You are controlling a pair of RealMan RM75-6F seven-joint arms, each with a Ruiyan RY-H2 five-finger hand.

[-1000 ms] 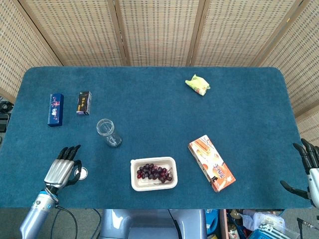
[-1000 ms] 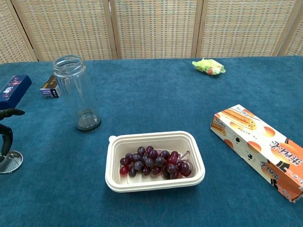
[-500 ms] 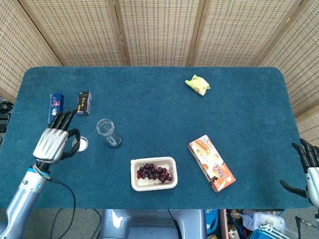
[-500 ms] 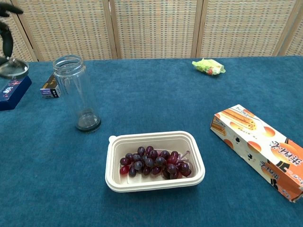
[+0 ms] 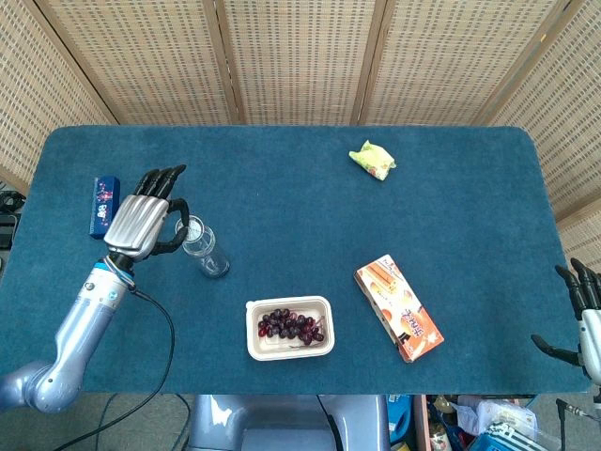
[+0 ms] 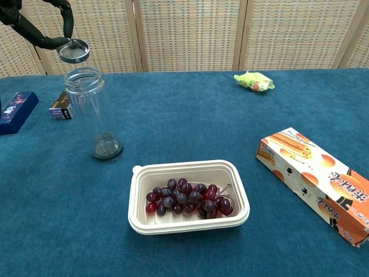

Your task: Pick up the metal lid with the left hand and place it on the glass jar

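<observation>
Chest view: our left hand [image 6: 26, 20] holds the lid [image 6: 73, 51] pinched between dark fingers [image 6: 62, 23], in the air just above the open mouth of the jar [image 6: 93, 113] and a little toward its left rim, not touching it. From the head view we see the same hand [image 5: 141, 222] over the jar [image 5: 205, 248], its fingers curled around the lid, which the hand leaves mostly uncovered there. The jar stands upright on the blue table [image 5: 451, 188]. Beside it sit a tray [image 6: 188, 196] of grapes [image 6: 187, 199], an orange box [image 6: 314, 179], a yellow-green packet [image 6: 253, 81], a dark blue box [image 6: 16, 111] and a small black box [image 6: 60, 105]. Our right hand [image 5: 579, 319] hangs at the table's right edge, fingers spread and holding nothing
</observation>
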